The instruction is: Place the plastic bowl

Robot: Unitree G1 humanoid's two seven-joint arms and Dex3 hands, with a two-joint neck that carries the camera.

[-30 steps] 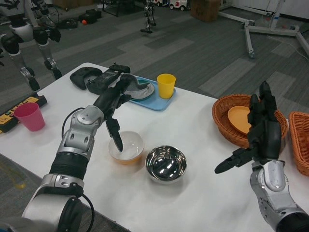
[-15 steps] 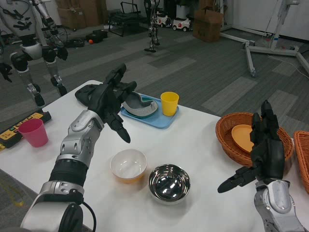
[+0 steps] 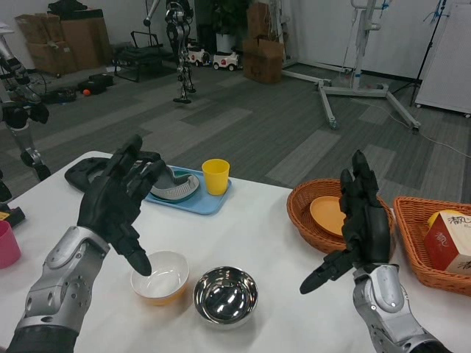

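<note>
A pink cup (image 3: 6, 246) peeks in at the left edge of the white table (image 3: 257, 228). The robot's left hand (image 3: 118, 202) is up in the air with its fingers spread wide, holding nothing. Just below its fingertip sits the plastic bowl (image 3: 160, 276), white inside and orange outside, near the front edge. Behind it, at the far edge, a blue tray (image 3: 193, 197) holds a yellow cup (image 3: 215, 176). A shiny metal bowl (image 3: 225, 296) sits right beside the plastic bowl. The right hand (image 3: 360, 220) is raised too, fingers apart, holding nothing. Behind it sits a brown basket (image 3: 309, 217) with an orange plate (image 3: 329, 215).
</note>
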